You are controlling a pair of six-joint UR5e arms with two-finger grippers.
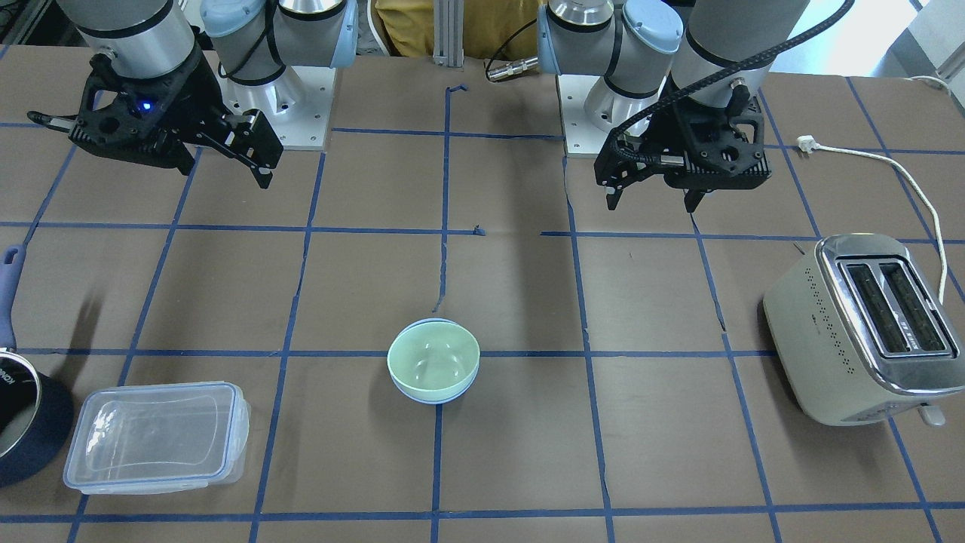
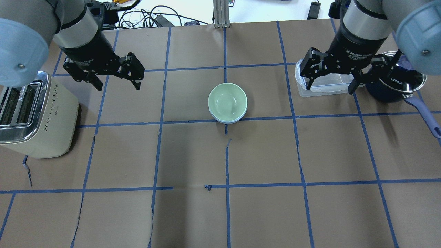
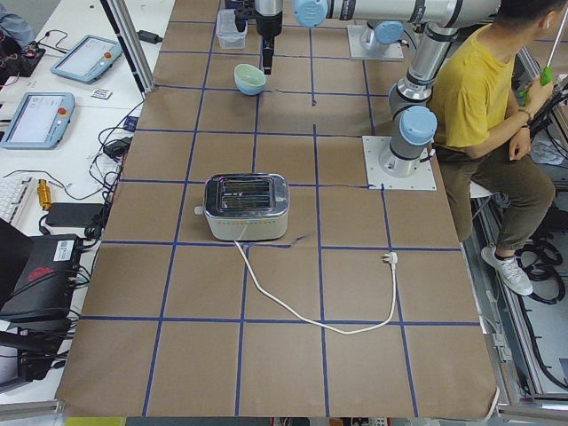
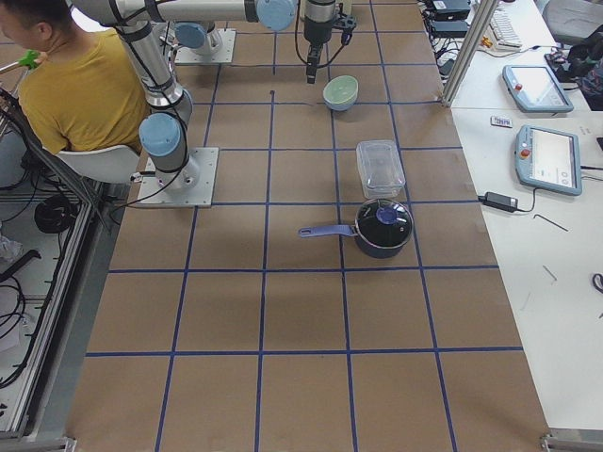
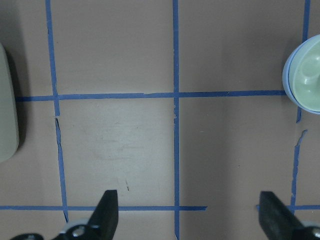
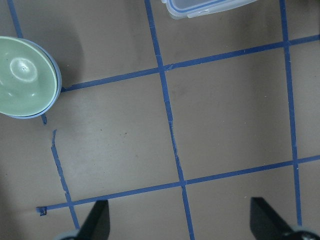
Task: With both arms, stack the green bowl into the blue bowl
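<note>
The green bowl [image 1: 433, 358] sits nested inside the blue bowl [image 1: 435, 400] at the table's middle; only the blue bowl's rim and lower wall show around it. The pair also shows in the overhead view, green bowl [image 2: 227, 100] in blue bowl [image 2: 227, 122]. My left gripper [image 2: 119, 86] is open and empty, raised above the table to the robot's left of the bowls. My right gripper [image 2: 330, 89] is open and empty, raised to the right of them. The left wrist view has the green bowl [image 5: 307, 80] at its right edge; the right wrist view has it [image 6: 25, 75] at upper left.
A cream toaster [image 2: 34, 113] stands at the left, its white cord [image 1: 905, 181] trailing beside it. A clear lidded container [image 1: 154, 436] and a dark navy pot [image 1: 22, 422] stand on the right arm's side. A person in yellow [image 3: 484, 89] sits by the robot base.
</note>
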